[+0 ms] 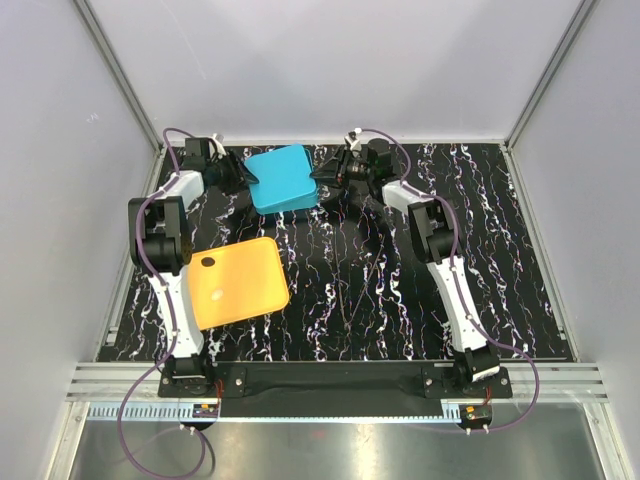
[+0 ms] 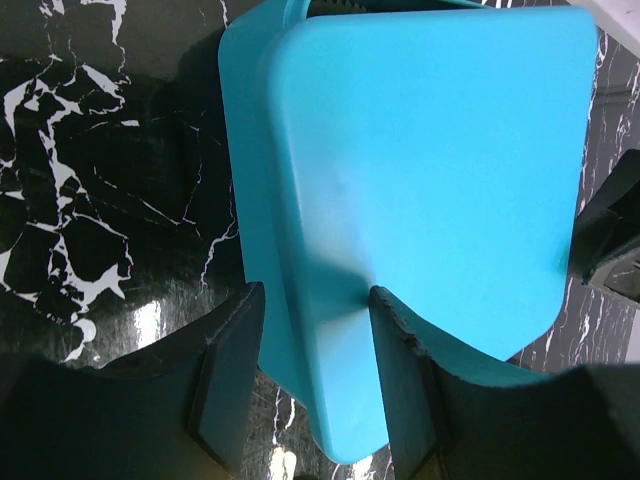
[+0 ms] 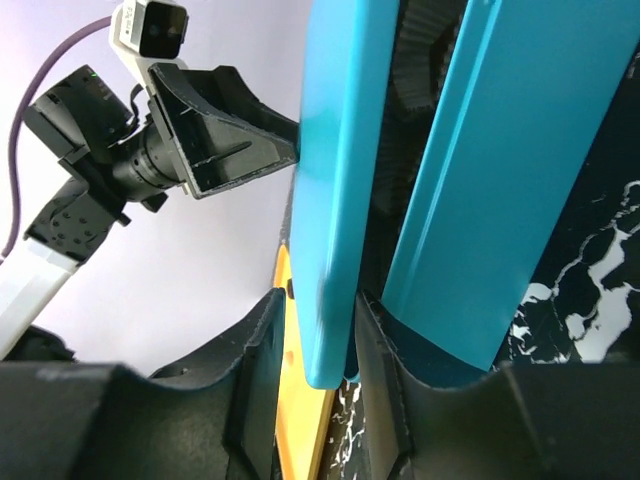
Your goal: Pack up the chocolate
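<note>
The left pincer is closed on the edge of the teal lid. In the left wrist view one of its fingers presses against the lid's side wall. The other lies on the broad flat face, with the lid's rim filling the space between them.

The right pincer faces it from the opposite edge of the lid. Its jaws stand partly open around that edge. In the right wrist view one finger sits against the lid. A thin strip of orange shows between the lid and the other finger, so it has no firm hold.

Just beyond that finger is a second teal part, separated from the lid by a dark gap. What lies in the gap cannot be made out.

One round dark spot, most likely a hole, shows on the orange tray, near the tray's corner. The tray rests flat on the black marbled desk, well apart from both pincers. It lies behind the left pincer, toward that arm's base. No pieces of chocolate can be seen.
</note>
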Robot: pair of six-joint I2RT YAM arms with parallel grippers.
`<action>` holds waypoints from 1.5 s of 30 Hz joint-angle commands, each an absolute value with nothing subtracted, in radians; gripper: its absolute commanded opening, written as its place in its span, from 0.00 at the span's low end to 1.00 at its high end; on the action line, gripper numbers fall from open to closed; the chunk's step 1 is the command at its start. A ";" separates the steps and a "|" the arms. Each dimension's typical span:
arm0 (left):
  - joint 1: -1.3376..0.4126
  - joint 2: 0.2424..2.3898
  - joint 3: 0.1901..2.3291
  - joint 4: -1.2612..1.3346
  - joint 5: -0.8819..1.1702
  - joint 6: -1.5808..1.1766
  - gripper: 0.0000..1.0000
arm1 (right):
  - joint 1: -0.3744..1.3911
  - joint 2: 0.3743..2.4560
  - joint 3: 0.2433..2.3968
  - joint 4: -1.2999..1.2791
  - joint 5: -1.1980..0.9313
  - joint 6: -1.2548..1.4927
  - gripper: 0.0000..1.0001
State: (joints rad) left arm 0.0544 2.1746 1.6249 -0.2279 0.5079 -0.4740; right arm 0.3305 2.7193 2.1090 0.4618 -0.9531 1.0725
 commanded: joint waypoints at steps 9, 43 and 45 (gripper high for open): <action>0.058 2.220 1.723 -0.170 0.548 -0.485 0.49 | 0.325 2.551 2.056 0.241 -0.812 0.807 0.45; 0.051 2.236 1.862 -0.236 0.511 -0.460 0.47 | 0.342 2.566 2.143 0.181 -0.746 0.716 0.53; 0.051 2.252 1.871 -0.236 0.515 -0.460 0.42 | 0.347 2.572 2.149 0.179 -0.744 0.718 0.54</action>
State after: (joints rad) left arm 0.0532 2.2562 1.8141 -0.2543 0.5133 -0.4713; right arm 0.3328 2.6160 2.0926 0.1383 -0.7486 0.7292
